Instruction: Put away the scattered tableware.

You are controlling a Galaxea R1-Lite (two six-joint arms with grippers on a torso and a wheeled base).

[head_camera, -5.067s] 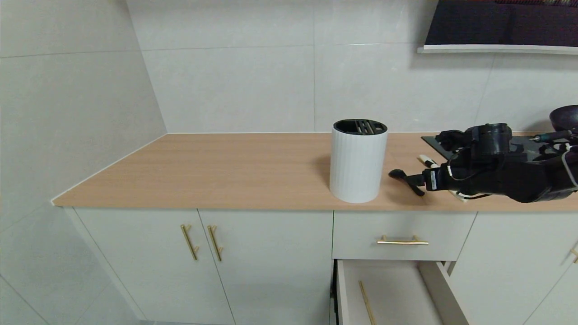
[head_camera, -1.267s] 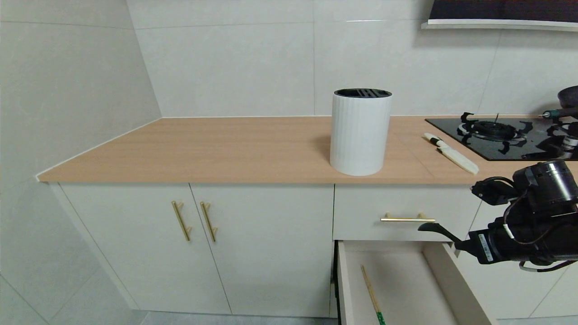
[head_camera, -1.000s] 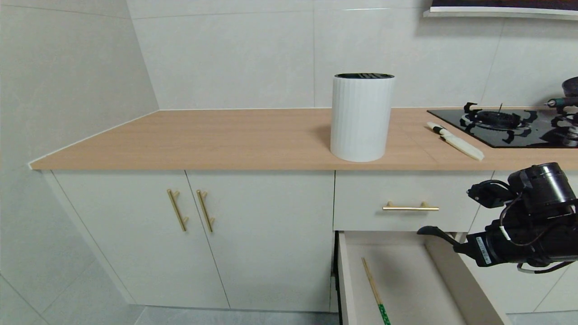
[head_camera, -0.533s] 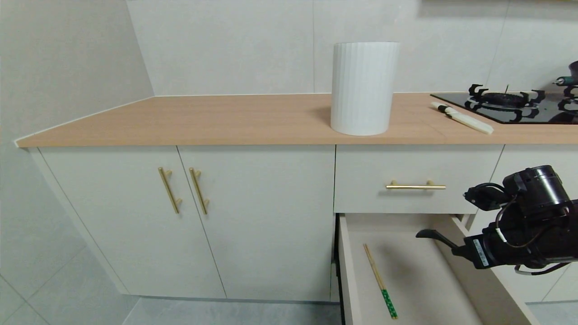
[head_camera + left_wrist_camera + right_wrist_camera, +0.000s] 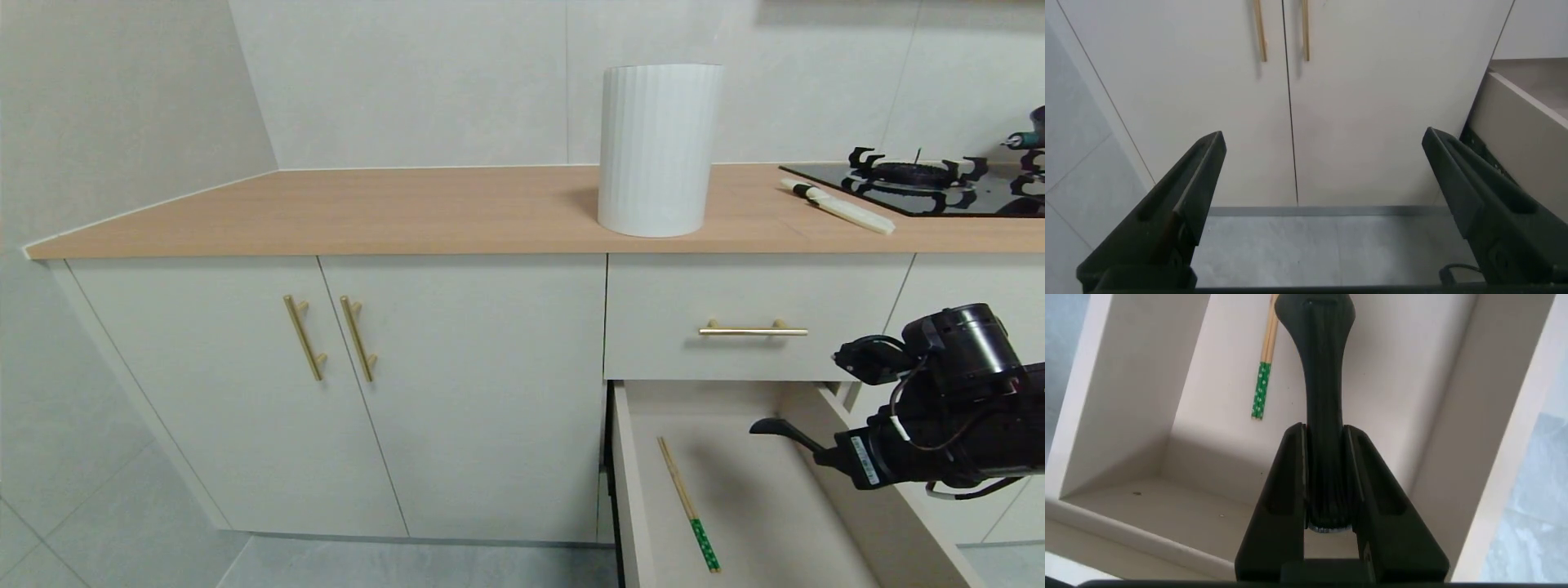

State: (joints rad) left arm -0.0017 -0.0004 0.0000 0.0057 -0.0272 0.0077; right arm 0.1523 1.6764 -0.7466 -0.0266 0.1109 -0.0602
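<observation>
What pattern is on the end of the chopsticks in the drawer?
Green with small white dots on the chopsticks; the right wrist view shows it best.

The walls (image 5: 408,82) are pale tiles. A wooden counter (image 5: 367,212) sits on white cupboards (image 5: 457,392) with gold handles (image 5: 304,338). The floor (image 5: 122,531) looks grey, maybe tiled.

Black utensil (image 5: 780,429) over open drawer (image 5: 629,498), chopsticks (image 5: 686,510) inside

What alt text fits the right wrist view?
The right gripper, shut on a black utensil, holds it over an open white drawer. A pair of wooden chopsticks with green patterned ends lies on the drawer floor.
</observation>
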